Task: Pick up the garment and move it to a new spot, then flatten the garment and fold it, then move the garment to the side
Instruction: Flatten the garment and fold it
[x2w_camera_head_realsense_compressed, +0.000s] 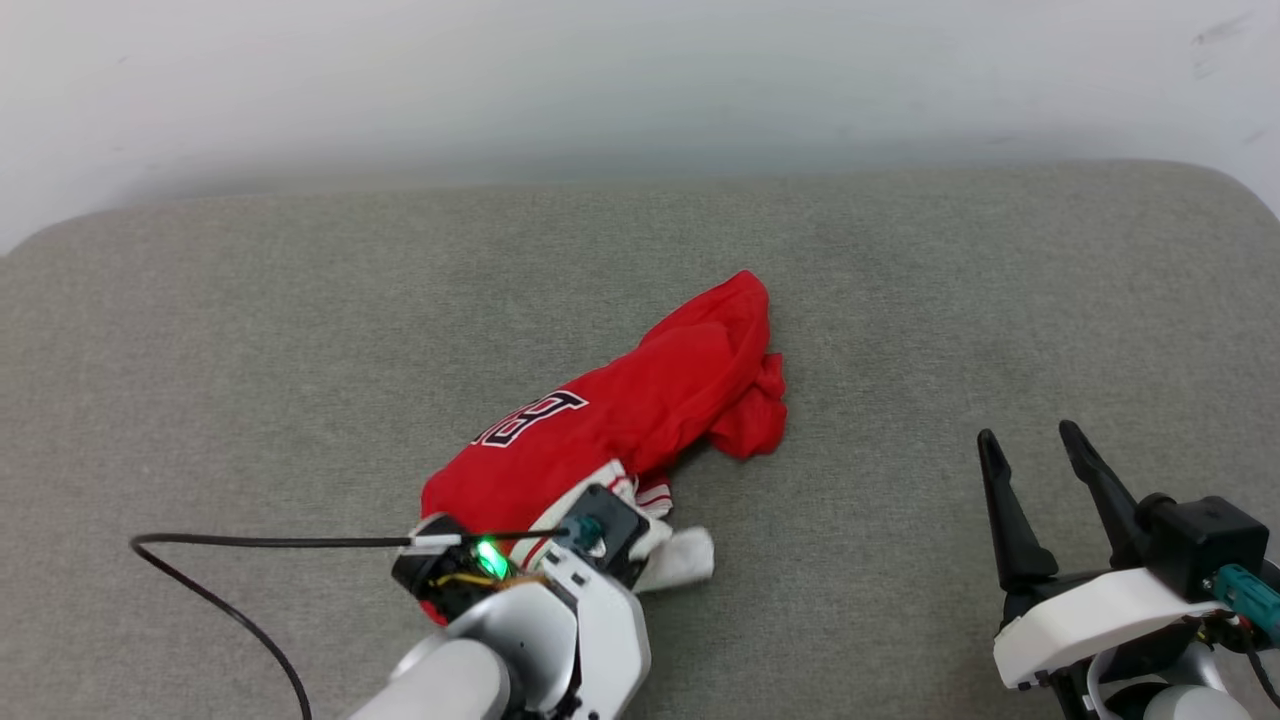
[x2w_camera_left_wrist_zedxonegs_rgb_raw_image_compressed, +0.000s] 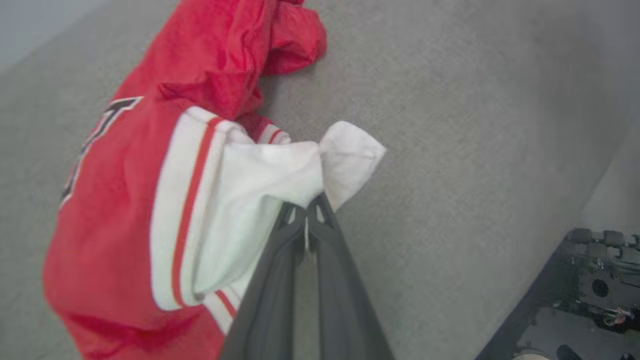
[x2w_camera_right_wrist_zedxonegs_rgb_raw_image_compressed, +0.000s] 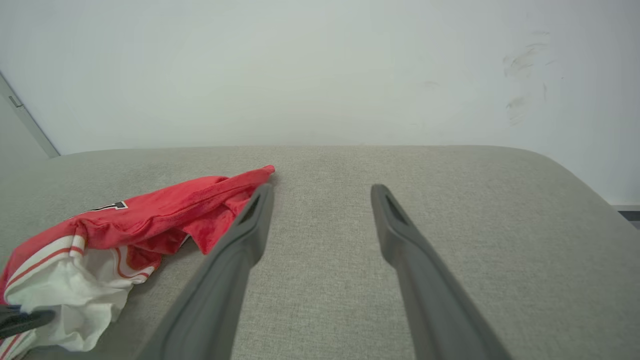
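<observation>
The red jersey (x2w_camera_head_realsense_compressed: 620, 420) is seen crumpled in the middle of the grey cushion (x2w_camera_head_realsense_compressed: 950, 280); its white sleeve (x2w_camera_left_wrist_zedxonegs_rgb_raw_image_compressed: 280, 175) is clamped in the left gripper (x2w_camera_left_wrist_zedxonegs_rgb_raw_image_compressed: 306, 211), while the right gripper (x2w_camera_head_realsense_compressed: 1028, 432) is held spread apart, well to the side

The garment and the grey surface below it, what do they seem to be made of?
The garment looks like thin, soft jersey cloth, perhaps polyester: matte red with a white sleeve, crumpled into loose folds. The surface looks like grey woven upholstery fabric, matte, with a fine weave grain in the left wrist view; its rounded edge suggests padding, though that is unsure.
</observation>
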